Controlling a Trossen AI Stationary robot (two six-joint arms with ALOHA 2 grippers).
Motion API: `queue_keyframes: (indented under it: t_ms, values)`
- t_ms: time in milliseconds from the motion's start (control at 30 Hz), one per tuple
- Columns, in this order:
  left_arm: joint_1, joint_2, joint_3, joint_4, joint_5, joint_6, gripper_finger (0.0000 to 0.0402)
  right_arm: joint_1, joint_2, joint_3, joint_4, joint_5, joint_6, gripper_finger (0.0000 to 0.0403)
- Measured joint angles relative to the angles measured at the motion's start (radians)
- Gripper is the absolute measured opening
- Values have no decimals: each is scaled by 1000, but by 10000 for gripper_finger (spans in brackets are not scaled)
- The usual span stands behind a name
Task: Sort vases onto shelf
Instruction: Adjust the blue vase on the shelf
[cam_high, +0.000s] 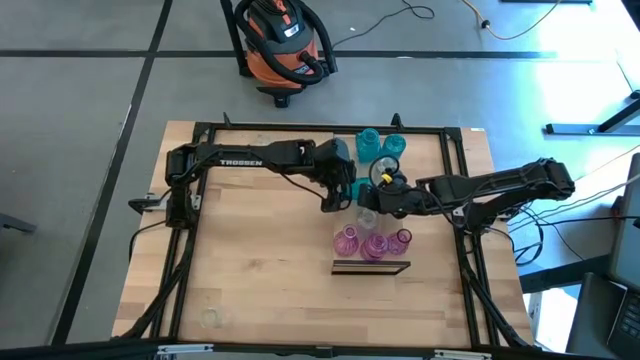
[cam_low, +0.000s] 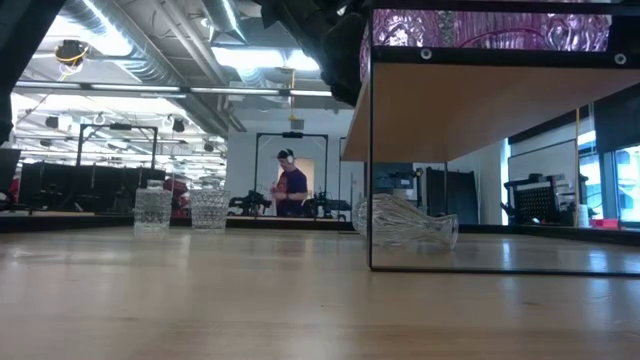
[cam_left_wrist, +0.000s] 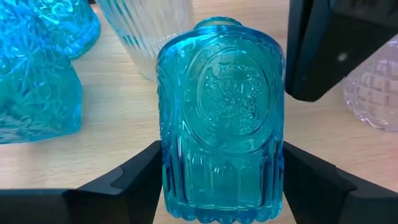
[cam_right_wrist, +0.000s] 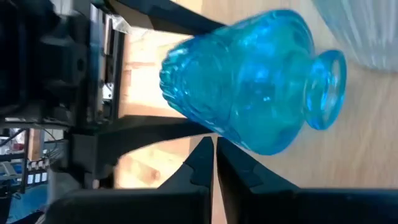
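Black-framed wooden tabletop (cam_high: 250, 260) carrying both arms, meeting near the far centre. Shelf (cam_high: 371, 266) positioned right of centre, from the far edge to just past the middle, seen from above as a long light board with a dark bar at its near end; in the low view, raised light-wood board (cam_low: 470, 105) on a thin dark frame. 3 pink vases (cam_high: 372, 241) grouped on the shelf, just behind its front edge; purple glass (cam_low: 490, 28) visible above the board in the low view. 1 clear vase (cam_low: 405, 222) lying on its side on the tabletop beneath the shelf. 2 clear vases (cam_low: 180, 209) standing upright, well apart from the shelf. Teal vases (cam_high: 379, 146) clustered at the far edge, just behind the grippers. Left gripper (cam_high: 338, 192) clamped on a blue vase (cam_left_wrist: 221, 121): 1 finger (cam_left_wrist: 134, 180) pressed against each flat side of the bottle, neck pointing away from the wrist. Same blue vase (cam_right_wrist: 249, 81) in the right wrist view, held between the left arm's dark fingers, just ahead of the right gripper (cam_right_wrist: 214, 155) and apart from it. Right gripper fingertips pressed together, holding nothing, placed just beside the left gripper.
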Motion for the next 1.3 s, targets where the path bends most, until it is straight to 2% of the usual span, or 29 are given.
queue_keyframes:
  t_ms: [367,667,900,1033,1200,1300]
  values:
    - [24,-10,1,-43,7,-49,266,57,-71,0,1,79,-24,17]
    - [41,-43,-2,-71,76,-108,266,145,-144,23,-2,194,-54,17]
    - [57,-128,-2,-64,96,-135,266,172,-168,145,-4,280,-299,17]
    - [64,-195,-2,-58,147,-153,266,171,-168,213,8,306,-487,17]
    - [62,-292,-1,66,249,-179,266,171,-168,291,8,310,-766,18]
    - [62,-325,-1,187,327,-207,266,171,-168,343,5,327,-887,36]
